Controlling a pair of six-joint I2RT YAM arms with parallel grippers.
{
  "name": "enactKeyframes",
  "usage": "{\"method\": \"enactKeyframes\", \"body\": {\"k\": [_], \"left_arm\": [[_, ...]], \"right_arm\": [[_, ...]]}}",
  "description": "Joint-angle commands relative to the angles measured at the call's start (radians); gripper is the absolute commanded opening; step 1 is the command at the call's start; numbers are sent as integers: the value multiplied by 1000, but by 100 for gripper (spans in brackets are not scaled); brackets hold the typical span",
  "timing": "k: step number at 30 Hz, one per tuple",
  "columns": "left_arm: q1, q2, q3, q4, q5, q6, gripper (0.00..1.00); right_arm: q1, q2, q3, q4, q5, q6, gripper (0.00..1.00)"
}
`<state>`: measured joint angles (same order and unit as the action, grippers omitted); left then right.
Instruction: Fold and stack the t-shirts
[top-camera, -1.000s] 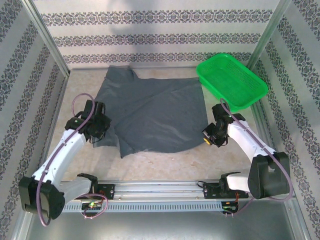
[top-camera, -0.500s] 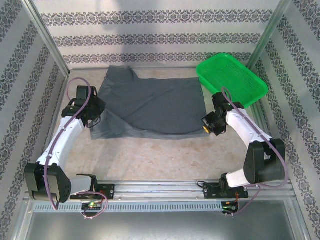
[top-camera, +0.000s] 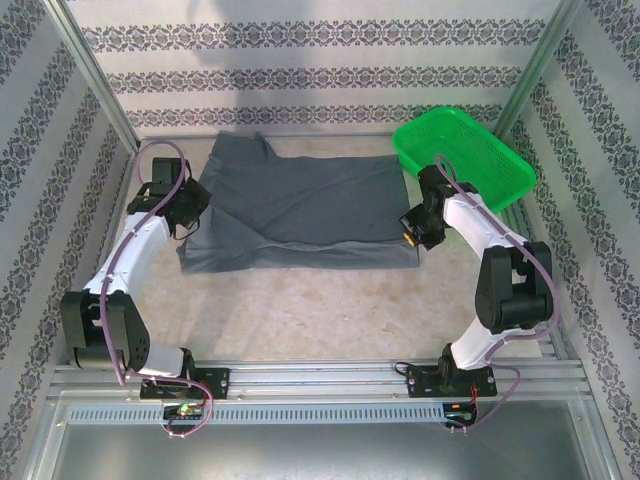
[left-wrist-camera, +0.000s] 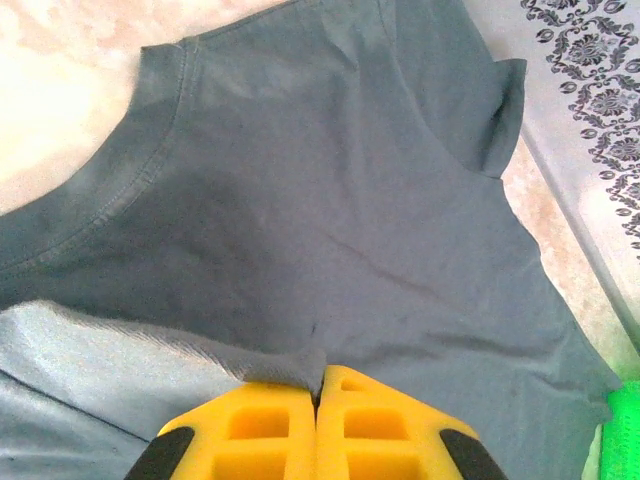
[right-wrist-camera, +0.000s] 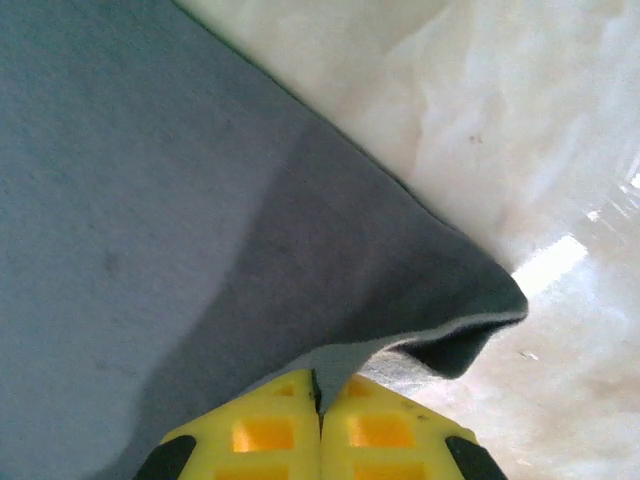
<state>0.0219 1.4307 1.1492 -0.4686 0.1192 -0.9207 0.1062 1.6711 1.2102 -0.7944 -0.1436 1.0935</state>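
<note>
Lying plain slate-grey, the t-shirt (top-camera: 300, 205) has its near edge doubled over.

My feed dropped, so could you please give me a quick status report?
Left gripper shut on t-shirt, left edge. Right gripper shut on its right corner. Green basket at right, nothing blocking.

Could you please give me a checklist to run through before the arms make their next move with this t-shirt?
1. The left gripper is shut on a sleeve of the t-shirt: ok.
2. The right gripper is shut on the hem: ok.
3. Edge carried level between both grippers: not ok, the left is higher.
4. The other sleeve lies flat: not ok, its edge curls up.
5. The green basket is apart from the fabric: cannot tell, they sit very close.
</note>
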Motion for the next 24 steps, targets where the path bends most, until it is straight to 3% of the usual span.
{"method": "enactKeyframes", "body": {"k": [1, 24], "left_arm": [[12, 33, 44, 76, 23, 48, 0], [33, 287, 175, 118, 54, 132, 0]], "right_arm": [[-8, 43, 49, -5, 30, -17, 0], [-8, 235, 200, -27, 76, -33, 0]]}}
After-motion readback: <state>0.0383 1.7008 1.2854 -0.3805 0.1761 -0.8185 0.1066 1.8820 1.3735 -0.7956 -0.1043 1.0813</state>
